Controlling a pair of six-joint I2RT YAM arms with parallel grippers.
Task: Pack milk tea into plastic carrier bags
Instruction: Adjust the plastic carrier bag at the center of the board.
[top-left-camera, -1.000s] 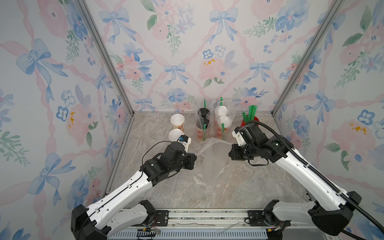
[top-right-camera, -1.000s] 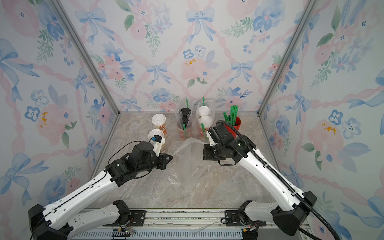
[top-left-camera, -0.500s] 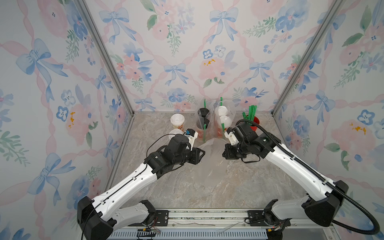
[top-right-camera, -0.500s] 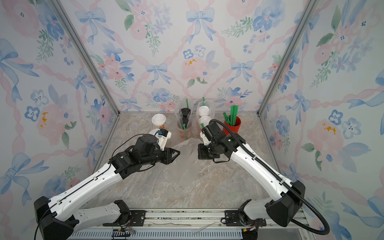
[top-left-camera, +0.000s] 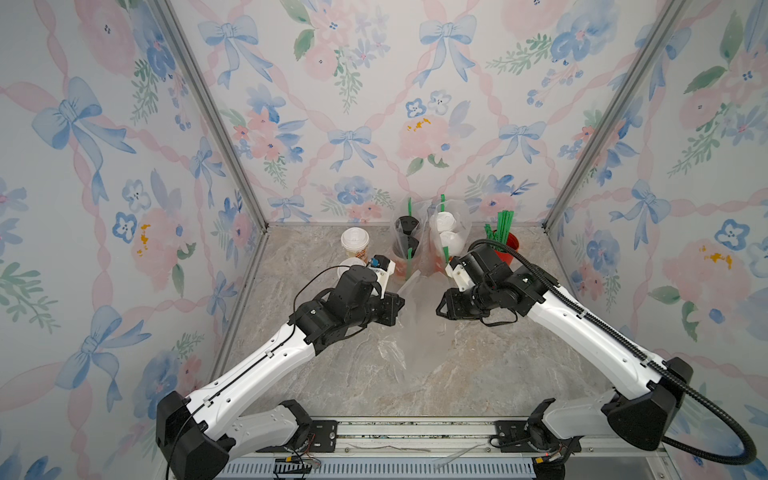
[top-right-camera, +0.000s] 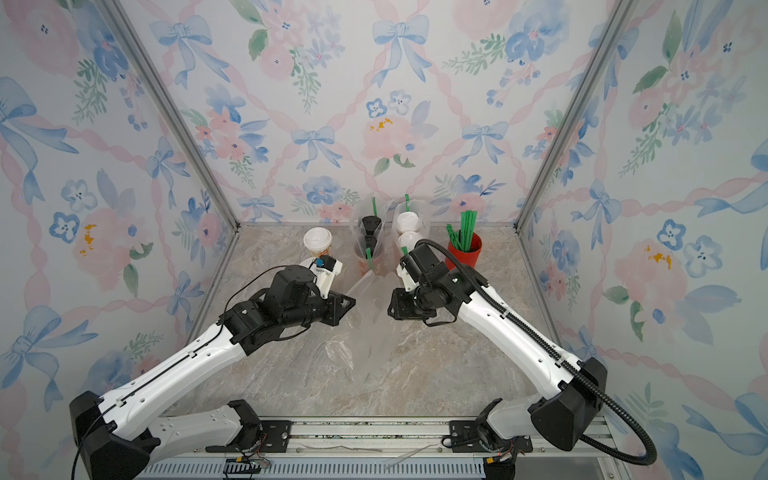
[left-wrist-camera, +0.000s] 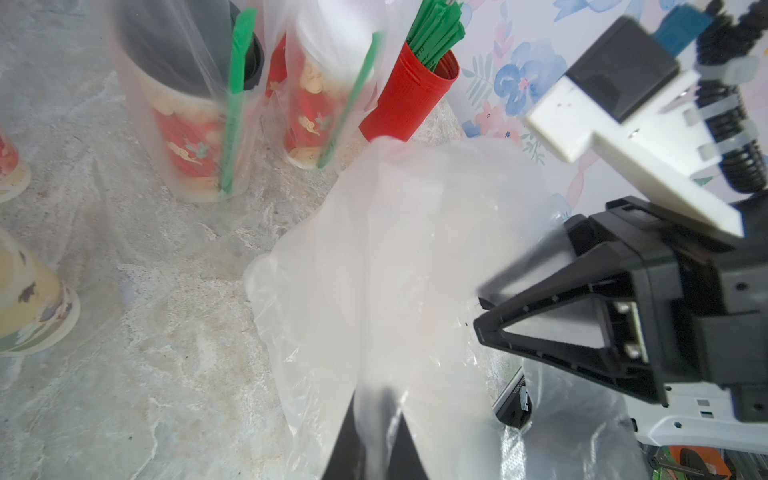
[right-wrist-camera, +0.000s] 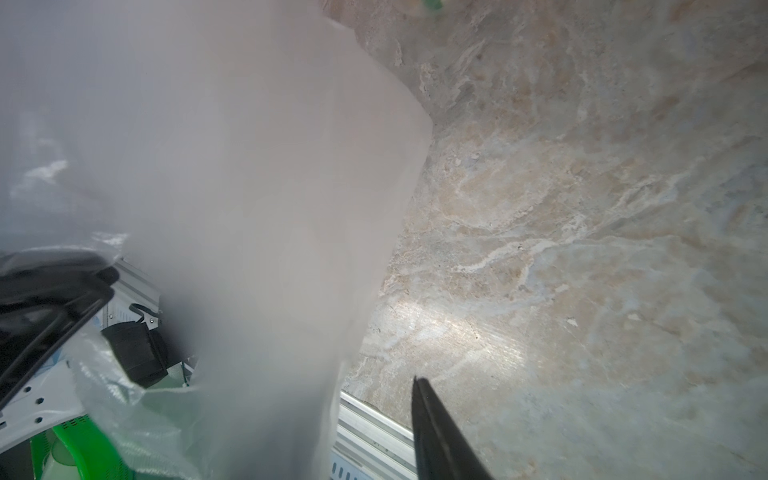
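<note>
Marble tabletop (top-left-camera: 332, 386) lies below the left gripper (top-left-camera: 399, 308), which pinches the empty clear bag (left-wrist-camera: 395, 257) to hold it up. The right gripper (top-left-camera: 439, 309), just across, has jaws apart, maybe to grab the other side. Cream cups (top-left-camera: 354, 245) wait beside the left wrist

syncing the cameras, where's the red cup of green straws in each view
Both top views: red straw cup at the back, behind the right arm.
Left wrist: beyond the empty carrier bag, by the wall.
Right wrist: not in it.
Shared landmark: bagged white-lidded cups beside it.
</note>
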